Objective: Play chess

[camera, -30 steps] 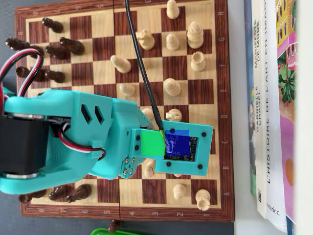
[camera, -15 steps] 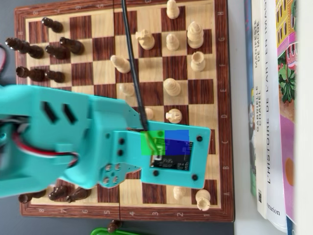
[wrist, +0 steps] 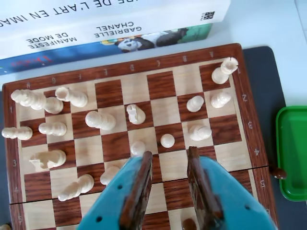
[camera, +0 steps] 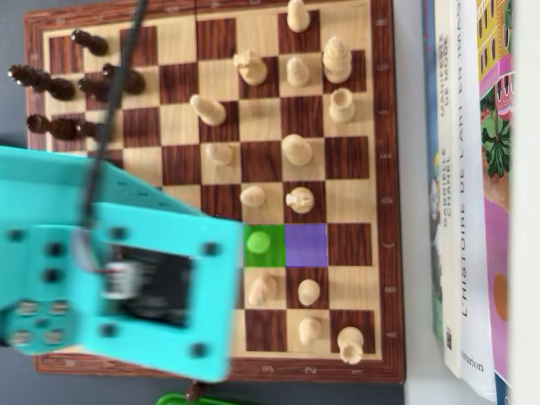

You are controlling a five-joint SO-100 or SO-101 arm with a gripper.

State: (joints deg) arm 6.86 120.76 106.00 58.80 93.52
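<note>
**Open jaws over a white pawn**

White pawn (wrist: 167, 140) upright on a dark square mid-board in the wrist view, on the green-tinted square (camera: 258, 243) overhead, a purple square (camera: 305, 245) just right of it. Gripper (wrist: 169, 160) just near of the pawn, jaws apart, holding nothing. Chessboard (wrist: 247, 103) flat on the table. Books (wrist: 96, 28) beyond the far edge. Green tray (wrist: 292, 153) off to the right.

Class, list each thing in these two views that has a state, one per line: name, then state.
gripper: jaws open, holding nothing, above the board
green-marked pawn: upright on the green square
purple square: unoccupied
chessboard: unfolded flat
books: closed, lying beside the board
green tray: visible part holds nothing
</note>
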